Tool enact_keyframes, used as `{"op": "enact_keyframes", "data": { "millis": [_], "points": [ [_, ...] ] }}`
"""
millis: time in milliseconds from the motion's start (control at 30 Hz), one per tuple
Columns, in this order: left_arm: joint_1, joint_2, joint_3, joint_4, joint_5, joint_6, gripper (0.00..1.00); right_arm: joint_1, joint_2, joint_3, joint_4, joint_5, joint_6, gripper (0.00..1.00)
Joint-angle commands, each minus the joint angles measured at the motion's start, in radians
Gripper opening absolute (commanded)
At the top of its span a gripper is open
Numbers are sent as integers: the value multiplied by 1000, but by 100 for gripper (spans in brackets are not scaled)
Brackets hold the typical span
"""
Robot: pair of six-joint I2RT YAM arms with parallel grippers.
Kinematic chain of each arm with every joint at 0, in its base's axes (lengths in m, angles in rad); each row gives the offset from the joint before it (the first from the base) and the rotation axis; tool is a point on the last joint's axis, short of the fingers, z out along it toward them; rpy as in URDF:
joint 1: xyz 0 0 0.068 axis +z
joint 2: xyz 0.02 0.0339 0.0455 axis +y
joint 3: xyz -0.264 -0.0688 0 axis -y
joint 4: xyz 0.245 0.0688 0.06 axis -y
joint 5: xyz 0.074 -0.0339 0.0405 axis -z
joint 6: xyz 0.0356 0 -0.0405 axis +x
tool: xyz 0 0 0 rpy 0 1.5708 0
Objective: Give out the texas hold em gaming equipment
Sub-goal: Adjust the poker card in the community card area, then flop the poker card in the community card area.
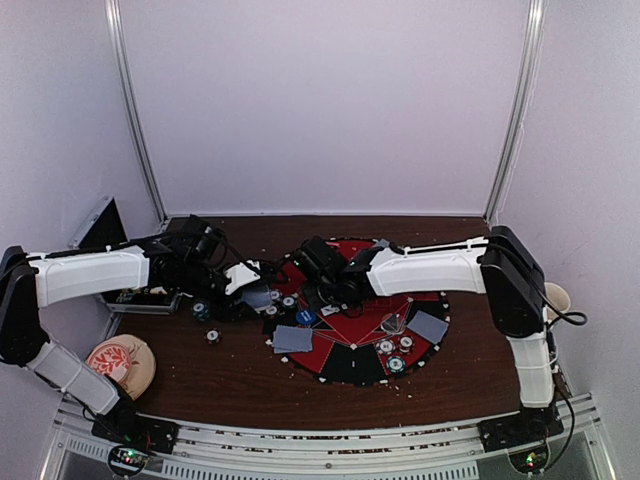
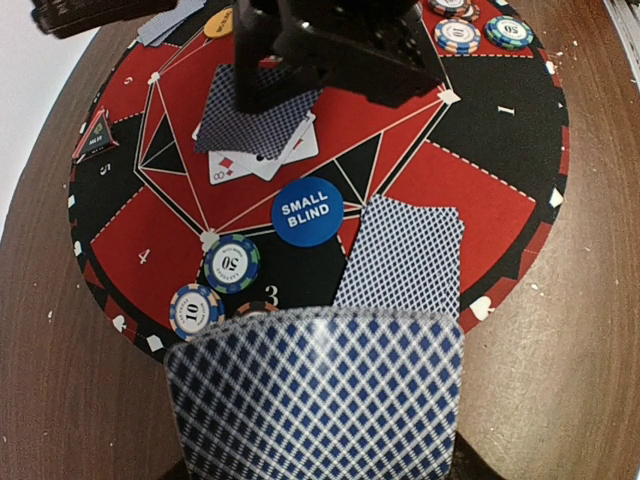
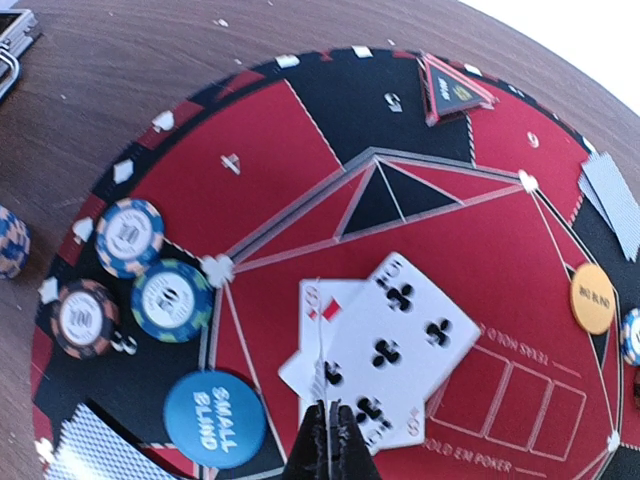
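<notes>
My left gripper (image 1: 247,286) is shut on blue-backed playing cards (image 2: 315,400) that hide its fingers, held at the left rim of the red-and-black mat (image 1: 352,366). My right gripper (image 3: 325,408) is shut on a single card (image 3: 320,350), seen edge-on, just above two face-up cards (image 3: 400,330) in the mat's centre. From the left wrist, that card (image 2: 255,125) shows its blue back. A blue small-blind button (image 2: 307,210), chips (image 2: 232,262) and a face-down card (image 2: 400,250) lie on the near sectors. An orange button (image 3: 592,298) lies farther round.
An open metal case (image 1: 100,228) stands at the back left. Two loose chips (image 1: 207,322) lie on the brown table off the mat. A flowered dish (image 1: 120,365) sits front left and a cup (image 1: 556,297) at the right edge. More chips (image 1: 396,352) and a card (image 1: 428,326) rest on the mat's right.
</notes>
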Motion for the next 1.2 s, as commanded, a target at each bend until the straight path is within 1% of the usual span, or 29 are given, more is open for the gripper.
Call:
{"op": "enact_keyframes", "data": {
  "millis": [0,200,433,700,900,1067,1167],
  "points": [
    [1,-17,3,38,16,-4,54,1,-103,-93,-12,67,50,0],
    [1,-13,4,38,21,-5,54,-10,-198,-214,60,71,94,0],
    [2,-18,4,38,24,-5,54,-47,-248,-324,124,64,137,0],
    [2,-25,1,36,22,-5,54,-60,-234,-321,139,43,132,0],
    [1,-30,-3,37,18,-5,54,-60,-210,-316,113,55,142,0],
    [1,-26,0,36,18,-4,54,-58,-229,-349,137,20,155,0],
    [2,-23,1,37,20,-4,54,-58,-238,-358,134,40,149,0]
  ]
}}
